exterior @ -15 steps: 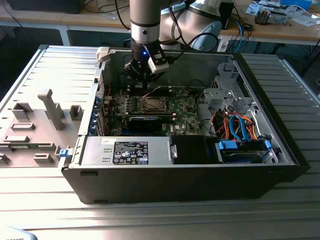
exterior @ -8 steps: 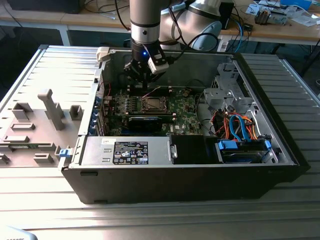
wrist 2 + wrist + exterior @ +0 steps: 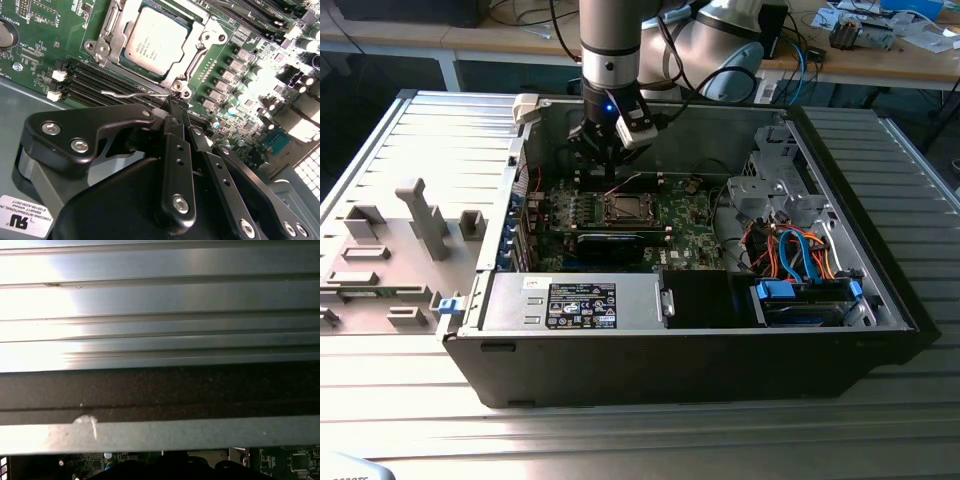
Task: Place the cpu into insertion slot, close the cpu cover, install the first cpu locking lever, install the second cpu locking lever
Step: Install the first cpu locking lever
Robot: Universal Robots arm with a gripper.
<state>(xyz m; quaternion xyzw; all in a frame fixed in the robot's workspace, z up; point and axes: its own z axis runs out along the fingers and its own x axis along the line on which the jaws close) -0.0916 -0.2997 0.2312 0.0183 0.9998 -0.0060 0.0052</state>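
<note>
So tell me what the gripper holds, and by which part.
The gripper is shut on nothing, next to the thin wire lever beside the cpu, at its end near the cover's corner.

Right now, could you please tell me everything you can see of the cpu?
The cpu is a small flat square chip with a dull silver-grey metal top bearing faint print. It lies flat in the insertion slot on the green motherboard, with the silver cpu cover framing it. The gripper sits beside the socket's corner, not touching the chip.
</note>
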